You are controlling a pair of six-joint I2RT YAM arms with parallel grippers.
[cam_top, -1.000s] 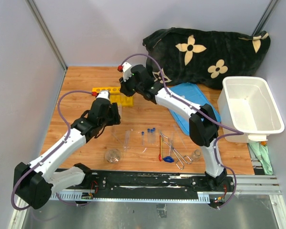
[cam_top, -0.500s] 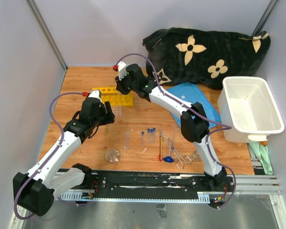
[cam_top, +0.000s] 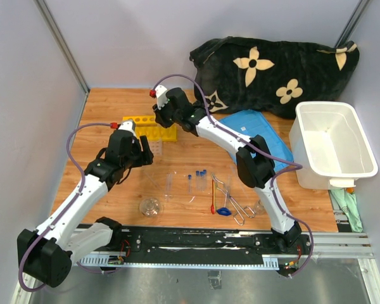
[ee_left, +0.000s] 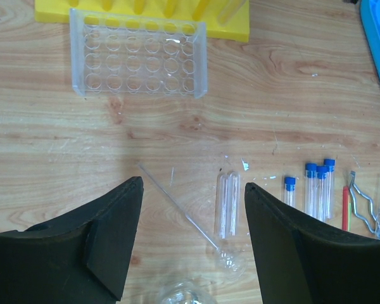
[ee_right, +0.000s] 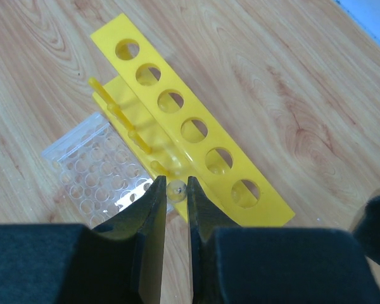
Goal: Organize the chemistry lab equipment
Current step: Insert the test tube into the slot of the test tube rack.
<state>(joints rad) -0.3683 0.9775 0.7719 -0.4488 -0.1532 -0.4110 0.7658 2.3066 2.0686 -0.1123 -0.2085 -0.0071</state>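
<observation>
My right gripper [ee_right: 176, 187] is shut on a clear test tube [ee_right: 177, 190], seen end-on. Its round end hangs over the near edge of the yellow holed rack [ee_right: 196, 130]. From above, that gripper [cam_top: 166, 117] is over the rack [cam_top: 153, 128] at the back left. My left gripper [ee_left: 193, 183] hangs open and empty above the wood. Two bare clear tubes [ee_left: 227, 202] and a long-necked flask [ee_left: 231, 258] lie between its fingers. Blue-capped tubes [ee_left: 318, 187], a red-handled spatula [ee_left: 345, 206] and metal tongs [ee_left: 364, 206] lie to the right.
A clear plastic well rack [ee_left: 138, 61] stands against the yellow rack. A round flask [cam_top: 151, 206] and a small beaker [cam_top: 260, 205] sit near the front edge. The blue lid [cam_top: 256, 139], white tub [cam_top: 334, 145] and black flowered cloth [cam_top: 272, 69] fill the right and back.
My right gripper has carried the tube left, over the yellow rack. My left arm has drawn back to the left and its jaws have spread slightly.
</observation>
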